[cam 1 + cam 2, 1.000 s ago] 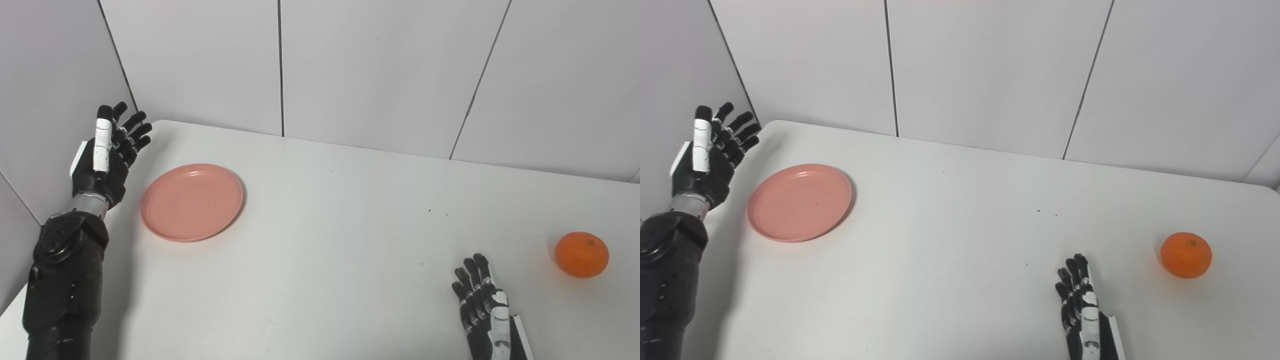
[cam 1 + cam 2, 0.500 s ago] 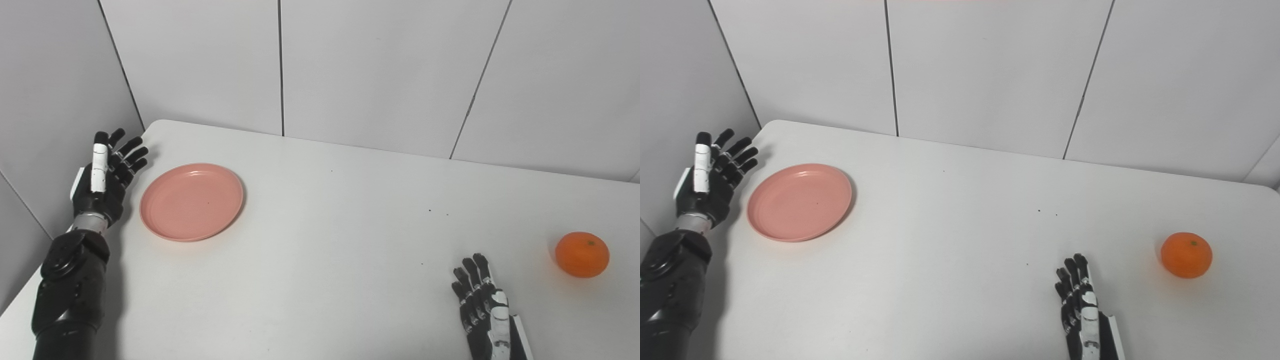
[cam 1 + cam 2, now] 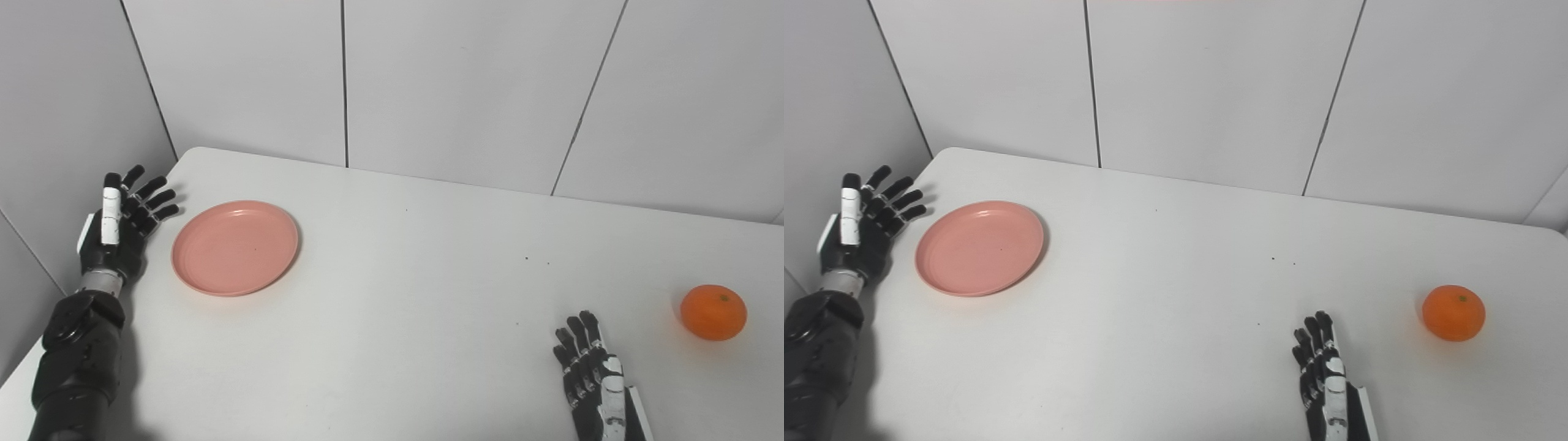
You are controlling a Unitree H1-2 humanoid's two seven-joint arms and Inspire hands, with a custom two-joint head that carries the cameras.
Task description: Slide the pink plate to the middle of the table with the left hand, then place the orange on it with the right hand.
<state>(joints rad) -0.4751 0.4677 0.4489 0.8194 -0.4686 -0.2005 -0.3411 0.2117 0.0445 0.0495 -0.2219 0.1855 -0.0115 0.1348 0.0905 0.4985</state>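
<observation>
Two things matter for this task, and both lie on the white table [image 3: 392, 306]. The pink plate [image 3: 234, 247] is the landmark: it sits flat near the left end of the table, not yet in the middle. The orange [image 3: 713, 312] is far to the right of the plate, well apart from it, near the right edge.

The left hand [image 3: 119, 226] is just to the left of the plate, close to its rim but not touching it. Its fingers are spread and released, and it grasps nothing. The right hand [image 3: 591, 380] lies low at the near edge, far right of the plate and a little left of the orange. Its fingers are stretched out and hold nothing.

The plate looks like thin, stiff plastic, so I judge it light and easy to slide on the smooth top. A good place to push is the left rim, with the fingers low against the edge; pressing down on the rim could tip it. The orange looks round and firm, with a slightly rough peel. It can roll away, so the fingers should close around its middle from both sides.
</observation>
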